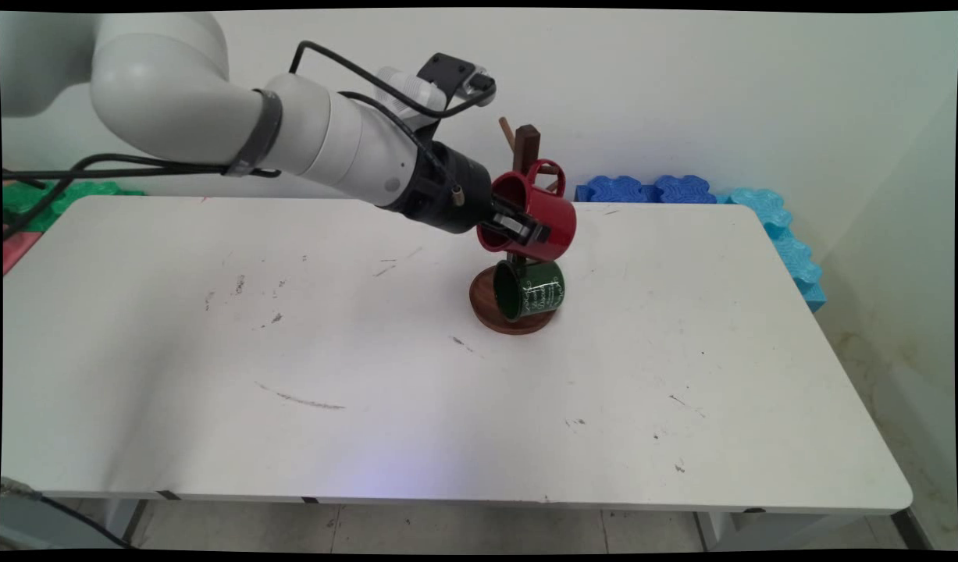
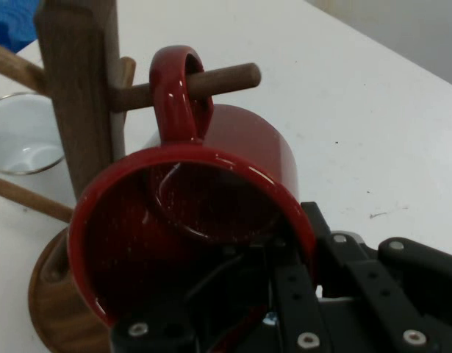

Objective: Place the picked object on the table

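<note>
A red mug [image 1: 547, 212] lies tilted on its side at a wooden mug tree [image 1: 526, 145], its mouth facing the hand. In the hand view the red mug's [image 2: 244, 147] handle is looped over a peg [image 2: 229, 78] of the tree's post [image 2: 75, 95]. My gripper [image 1: 518, 228] is shut on the mug's lower rim, one finger inside and one outside [image 2: 284, 254]. A dark green mug [image 1: 532, 289] hangs just below, over the tree's round base [image 1: 485, 300].
A clear glass [image 2: 20, 136] stands behind the tree, seen only in the hand view. Blue foam pieces [image 1: 642, 189] and cyan ones [image 1: 791, 250] line the far right edge of the table. Green foam [image 1: 26, 195] lies at the far left.
</note>
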`<action>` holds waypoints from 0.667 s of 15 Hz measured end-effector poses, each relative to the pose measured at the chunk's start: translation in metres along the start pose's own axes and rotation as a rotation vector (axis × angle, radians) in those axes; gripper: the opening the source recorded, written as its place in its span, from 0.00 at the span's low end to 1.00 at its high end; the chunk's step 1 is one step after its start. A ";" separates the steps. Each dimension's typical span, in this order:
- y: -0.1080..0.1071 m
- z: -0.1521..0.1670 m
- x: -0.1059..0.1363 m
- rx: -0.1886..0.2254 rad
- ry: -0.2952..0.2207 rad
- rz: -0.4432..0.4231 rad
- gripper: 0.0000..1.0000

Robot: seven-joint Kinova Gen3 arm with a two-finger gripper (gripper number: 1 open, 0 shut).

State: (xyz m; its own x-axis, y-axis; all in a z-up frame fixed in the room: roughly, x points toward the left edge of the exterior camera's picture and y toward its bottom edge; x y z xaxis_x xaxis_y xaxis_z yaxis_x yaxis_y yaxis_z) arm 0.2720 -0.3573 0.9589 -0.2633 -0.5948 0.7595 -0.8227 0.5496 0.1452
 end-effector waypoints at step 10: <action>0.015 -0.006 0.009 -0.031 0.009 0.015 0.00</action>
State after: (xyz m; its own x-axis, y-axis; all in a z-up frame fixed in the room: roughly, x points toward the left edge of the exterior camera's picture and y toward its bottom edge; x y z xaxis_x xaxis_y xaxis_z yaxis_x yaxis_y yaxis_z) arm 0.2606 -0.3507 0.9717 -0.2711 -0.5813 0.7672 -0.8027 0.5764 0.1531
